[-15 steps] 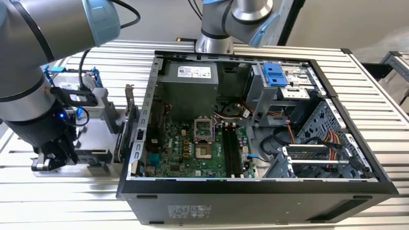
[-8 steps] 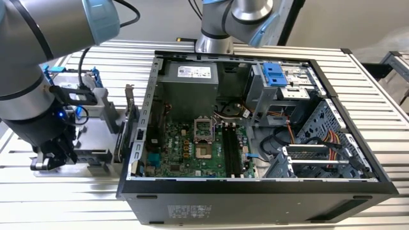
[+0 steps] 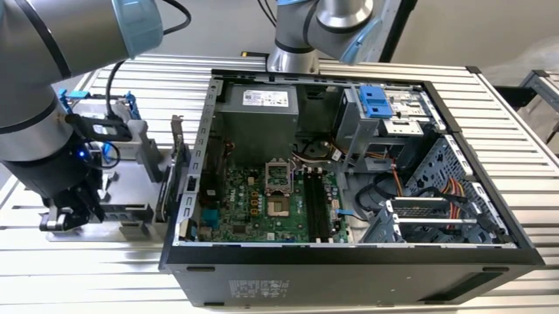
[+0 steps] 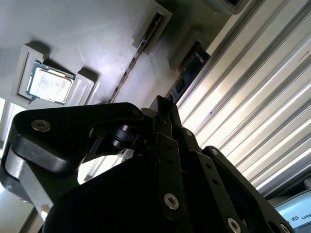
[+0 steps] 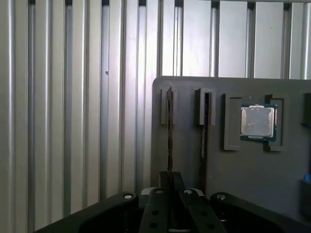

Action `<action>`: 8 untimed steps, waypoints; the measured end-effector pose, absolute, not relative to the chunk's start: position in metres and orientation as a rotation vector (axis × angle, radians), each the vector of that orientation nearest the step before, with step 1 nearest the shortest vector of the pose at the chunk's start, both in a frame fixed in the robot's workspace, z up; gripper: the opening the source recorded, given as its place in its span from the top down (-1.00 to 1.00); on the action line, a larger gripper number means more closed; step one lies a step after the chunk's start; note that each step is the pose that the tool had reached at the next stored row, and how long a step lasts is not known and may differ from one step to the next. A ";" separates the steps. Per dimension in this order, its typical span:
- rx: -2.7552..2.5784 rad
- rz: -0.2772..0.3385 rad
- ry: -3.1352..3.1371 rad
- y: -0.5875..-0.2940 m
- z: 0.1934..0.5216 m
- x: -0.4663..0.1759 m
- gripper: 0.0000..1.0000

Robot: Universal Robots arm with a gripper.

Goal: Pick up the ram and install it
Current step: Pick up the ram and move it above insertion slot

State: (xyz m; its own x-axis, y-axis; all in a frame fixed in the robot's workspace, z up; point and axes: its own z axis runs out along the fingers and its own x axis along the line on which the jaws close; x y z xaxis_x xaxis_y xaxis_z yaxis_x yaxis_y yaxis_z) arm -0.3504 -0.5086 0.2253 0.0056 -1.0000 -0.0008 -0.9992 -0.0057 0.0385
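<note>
The ram (image 5: 170, 121) stands on edge in a slot of a grey holder plate (image 5: 243, 184); it is the stick nearest the plate's edge that borders the ribbed metal table (image 5: 73, 121). In the second wrist view its dark board with chips (image 4: 188, 73) rises out of the same slot. The gripper (image 5: 170, 177) is down over this stick: its two black fingers (image 5: 163, 187) are drawn almost together, with the thin edge of the ram running between them, so it is closed on the ram while the stick sits in the holder. A second memory stick (image 5: 204, 126) stands in the neighbouring slot, apart from the fingers. Beyond it on the plate a square processor chip (image 5: 257, 122) lies flat in its own recess.

In the exterior view the arm (image 3: 52, 78) reaches down to this plate at the exterior view's left, on the near part of the table. Just beside the plate, between it and the computer case (image 3: 349, 268), stands an upright card (image 3: 177, 157) with a metal bracket. The case lies open on its side in the middle of the table, showing the green motherboard (image 3: 253, 209) and its long dark memory slots (image 3: 316, 206), well apart from the gripper
</note>
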 end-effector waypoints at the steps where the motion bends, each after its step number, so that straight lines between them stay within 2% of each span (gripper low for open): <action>1: 2.209 -0.043 -2.196 -0.509 0.226 -0.350 1.00; 8: 2.209 -0.043 -2.196 -0.509 0.231 -0.350 1.00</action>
